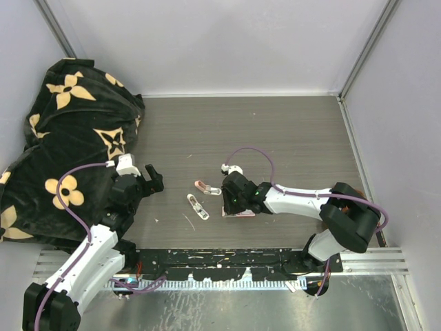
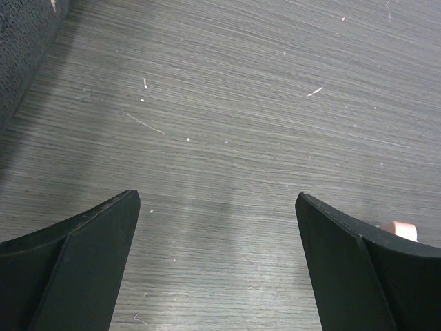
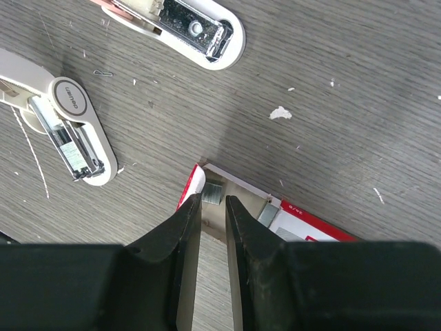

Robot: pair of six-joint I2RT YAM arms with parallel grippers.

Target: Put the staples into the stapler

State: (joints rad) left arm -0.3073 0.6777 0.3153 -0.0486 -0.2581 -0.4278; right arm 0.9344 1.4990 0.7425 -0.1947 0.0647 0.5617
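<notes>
Early stage: my R gripper [image 3: 213, 201] is pinched narrow astride a staple strip [image 3: 213, 192] in the box [image 3: 303, 222]; can't tell if it's gripped. Nearby stapler [image 3: 72, 131] lies open, looks unloaded. L gripper [image 2: 217, 196] is wide, holding nothing.

Mid-worktop [image 1: 289, 138]: far stapler [image 1: 207, 187], near stapler [image 1: 198, 207] just before it. Box [image 3: 310, 222] just right of them, staples [image 3: 213, 192] inside, between right gripper [image 3: 213, 198] tips. Blanket [image 1: 69, 138] at left, left gripper [image 2: 217, 195] beside it.
</notes>
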